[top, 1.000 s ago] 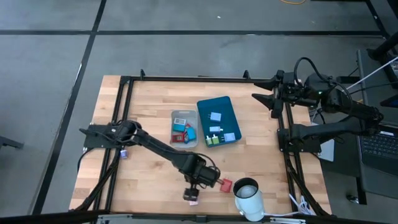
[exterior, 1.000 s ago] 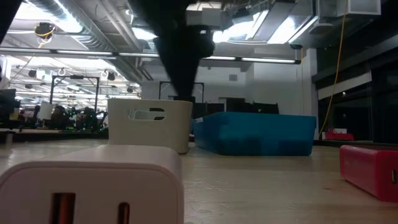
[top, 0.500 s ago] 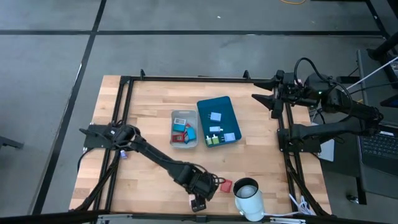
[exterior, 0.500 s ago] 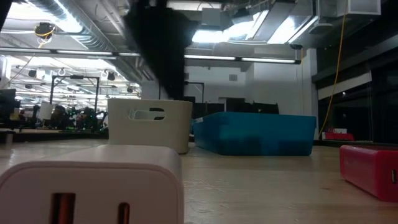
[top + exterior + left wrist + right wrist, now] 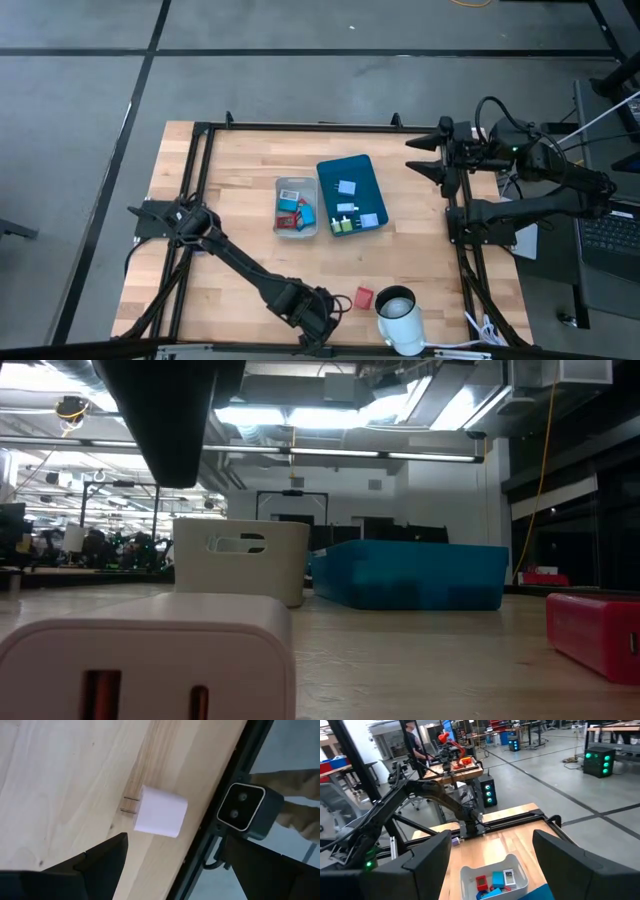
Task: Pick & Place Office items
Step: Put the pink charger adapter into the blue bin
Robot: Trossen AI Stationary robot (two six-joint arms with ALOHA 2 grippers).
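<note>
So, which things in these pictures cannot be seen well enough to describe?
- High view: the pieces in the grey bin and the teal tray are too small to identify.
- High view: the left gripper sits at the picture's bottom edge, and the arm covers the white charger.
- Low view: the bin and tray walls hide their contents.
- Low view: the red block is cut off by the right edge.

Grey bin [image 5: 296,209] beside teal tray [image 5: 352,194]

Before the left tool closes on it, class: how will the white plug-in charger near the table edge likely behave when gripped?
The white charger looks like a rigid block, so probably stiff. It lies flat, so it is unlikely to roll. Its smooth, rounded faces may slip, and its two prongs could catch.
</note>
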